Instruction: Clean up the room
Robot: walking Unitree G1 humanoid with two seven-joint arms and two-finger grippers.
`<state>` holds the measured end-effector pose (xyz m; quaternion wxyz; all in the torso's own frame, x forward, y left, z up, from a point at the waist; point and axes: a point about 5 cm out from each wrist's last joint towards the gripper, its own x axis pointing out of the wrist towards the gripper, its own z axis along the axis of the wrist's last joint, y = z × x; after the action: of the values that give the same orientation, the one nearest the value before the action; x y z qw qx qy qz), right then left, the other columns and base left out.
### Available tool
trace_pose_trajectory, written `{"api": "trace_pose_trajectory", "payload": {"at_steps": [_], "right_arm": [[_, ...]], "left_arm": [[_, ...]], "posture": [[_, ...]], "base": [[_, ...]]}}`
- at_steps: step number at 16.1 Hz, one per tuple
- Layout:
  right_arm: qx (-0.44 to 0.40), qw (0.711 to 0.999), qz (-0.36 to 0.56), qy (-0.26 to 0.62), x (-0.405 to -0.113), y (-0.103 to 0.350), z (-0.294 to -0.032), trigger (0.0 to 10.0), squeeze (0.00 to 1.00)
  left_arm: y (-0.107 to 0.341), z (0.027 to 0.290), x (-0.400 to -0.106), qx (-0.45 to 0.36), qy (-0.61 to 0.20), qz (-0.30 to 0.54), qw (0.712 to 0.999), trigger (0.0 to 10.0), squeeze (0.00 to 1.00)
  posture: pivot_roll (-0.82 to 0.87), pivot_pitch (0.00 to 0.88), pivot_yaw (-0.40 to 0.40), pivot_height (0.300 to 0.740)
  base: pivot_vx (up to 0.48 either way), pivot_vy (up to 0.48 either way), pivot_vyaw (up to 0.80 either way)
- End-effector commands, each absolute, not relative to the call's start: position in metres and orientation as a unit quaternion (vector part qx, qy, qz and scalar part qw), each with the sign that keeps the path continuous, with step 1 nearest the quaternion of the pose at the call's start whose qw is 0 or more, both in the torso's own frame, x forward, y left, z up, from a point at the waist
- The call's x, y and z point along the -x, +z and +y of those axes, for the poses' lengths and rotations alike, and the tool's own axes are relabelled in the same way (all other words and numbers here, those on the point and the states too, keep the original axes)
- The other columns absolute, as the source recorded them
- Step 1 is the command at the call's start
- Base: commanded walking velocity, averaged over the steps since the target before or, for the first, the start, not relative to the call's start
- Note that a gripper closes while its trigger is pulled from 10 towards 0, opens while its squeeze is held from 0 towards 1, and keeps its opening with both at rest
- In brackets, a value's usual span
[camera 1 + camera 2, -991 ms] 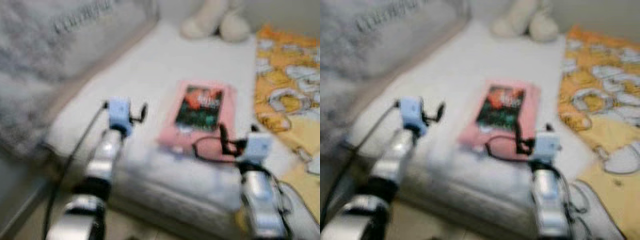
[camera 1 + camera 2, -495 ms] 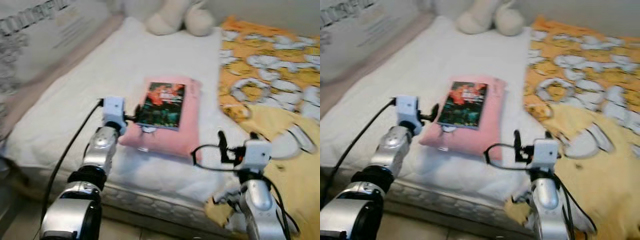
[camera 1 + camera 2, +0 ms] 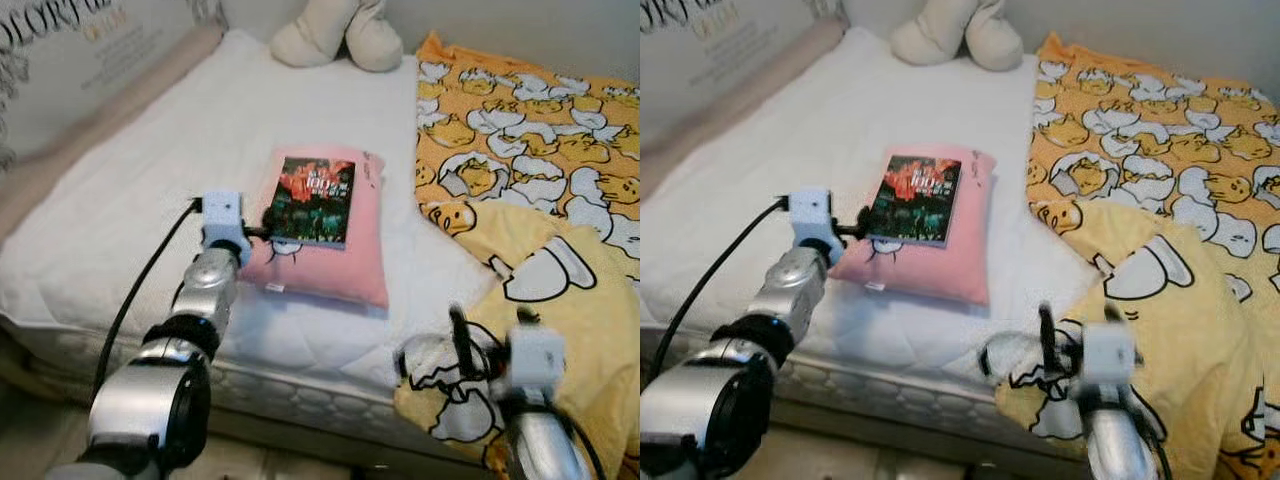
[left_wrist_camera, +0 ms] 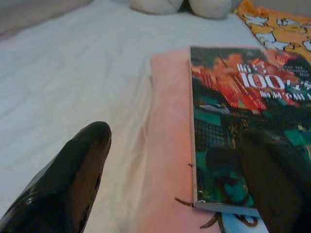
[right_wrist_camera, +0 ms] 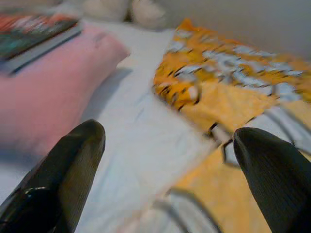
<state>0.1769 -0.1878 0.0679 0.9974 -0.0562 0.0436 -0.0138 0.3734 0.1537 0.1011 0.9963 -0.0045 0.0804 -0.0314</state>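
Dark paperback book with red-green cover (image 3: 313, 199) lies flat on the small pink pillow (image 3: 330, 262), mid-bed. Left gripper (image 4: 194, 165) at pillow's left side, jaws apart, straddling the book's left edge, not clamped. Right gripper (image 5: 170, 170) near the yellow duck-print blanket (image 3: 540, 180), right of pillow, jaws apart, empty. Tidying barely begun: book unlifted, blanket rumpled.

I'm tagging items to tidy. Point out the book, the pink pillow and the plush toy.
Dark-covered book (image 3: 313, 200), left eye view, cover centre.
Pink pillow (image 3: 335, 272), left eye view, bare near end.
Cream plush toy (image 3: 945, 30), right eye view, its body.
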Motion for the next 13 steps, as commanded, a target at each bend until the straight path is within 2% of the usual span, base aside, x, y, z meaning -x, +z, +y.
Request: {"api": "trace_pose_trajectory", "payload": {"at_steps": [1, 6, 10, 13], "right_arm": [[0.06, 0.997, 0.047, -0.008, -0.17, 0.073, -0.188, 10.0, 0.0], [0.055, 0.995, 0.077, -0.024, -0.137, 0.081, -0.183, 10.0, 0.0], [0.051, 0.994, 0.093, -0.029, -0.128, 0.081, -0.181, 10.0, 0.0], [0.047, 0.993, 0.102, -0.029, -0.126, 0.08, -0.18, 10.0, 0.0]], "left_arm": [[0.106, 0.145, -0.377, 0.002, -0.046, 0.08, 0.996, 10.0, 0.0], [0.11, 0.137, -0.381, 0.001, -0.054, 0.089, 0.995, 10.0, 0.0], [0.104, 0.133, -0.379, -0.014, -0.063, 0.108, 0.992, 10.0, 0.0], [0.101, 0.126, -0.377, 0.012, -0.085, 0.107, 0.991, 10.0, 0.0]], "posture": [[-0.25, 0.081, -0.052, 0.74], [-0.34, 0.126, -0.033, 0.74], [-0.35, 0.136, -0.021, 0.74], [-0.34, 0.135, -0.023, 0.74]], "base": [[0.0, 0.0, 0.0], [0.0, 0.0, 0.0], [0.0, 0.0, 0.0], [0.0, 0.0, 0.0]]}}
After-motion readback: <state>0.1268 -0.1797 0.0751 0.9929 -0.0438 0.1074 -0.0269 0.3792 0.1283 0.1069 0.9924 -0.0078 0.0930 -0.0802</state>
